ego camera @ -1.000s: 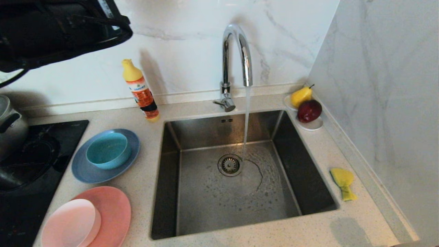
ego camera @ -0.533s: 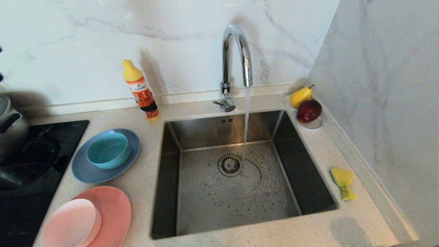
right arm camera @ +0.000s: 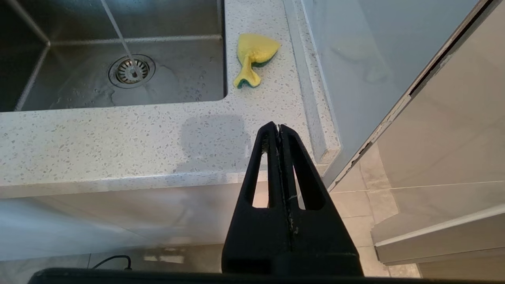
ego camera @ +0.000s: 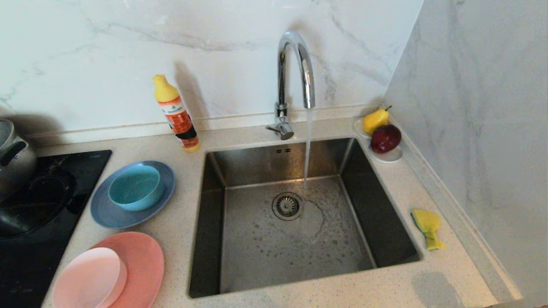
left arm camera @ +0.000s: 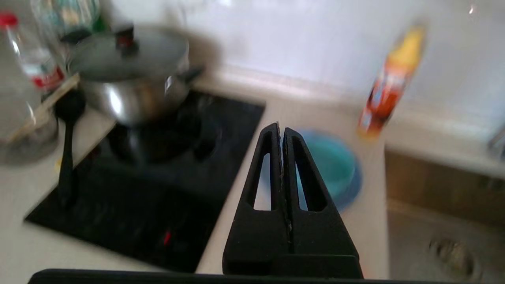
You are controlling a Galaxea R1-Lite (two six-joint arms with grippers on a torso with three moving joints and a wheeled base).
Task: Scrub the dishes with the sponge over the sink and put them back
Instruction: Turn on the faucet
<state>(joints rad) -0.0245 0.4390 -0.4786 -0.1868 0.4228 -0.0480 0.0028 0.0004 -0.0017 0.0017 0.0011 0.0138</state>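
Left of the sink (ego camera: pixel 214 222), a teal bowl (ego camera: pixel 136 187) stands in a grey-blue plate (ego camera: pixel 107 216). Nearer to me, a pale pink bowl (ego camera: pixel 87 280) rests on a salmon-pink plate (ego camera: pixel 147 265). The yellow sponge (ego camera: pixel 427 226) lies on the counter right of the sink, pinched at its middle. Water runs from the chrome tap (ego camera: pixel 295 55) beside the drain. Neither gripper shows in the head view. My left gripper (left arm camera: pixel 281 128) is shut and empty, seen above the counter with the teal bowl (left arm camera: pixel 335 165) just beyond its tips. My right gripper (right arm camera: pixel 276 126) is shut and empty, off the counter's front edge, short of the sponge (right arm camera: pixel 252 55).
An orange detergent bottle (ego camera: pixel 176 113) stands behind the plates. A steel pot (ego camera: pixel 10 158) sits on the black hob (ego camera: pixel 38 205) at far left. A white saucer (ego camera: pixel 389 157) with a pear and an apple is at the sink's back right corner. A marble wall closes the right side.
The left arm, which filled the top left of the head view one second ago, has moved out of that view. Dishes and sponge have not moved.
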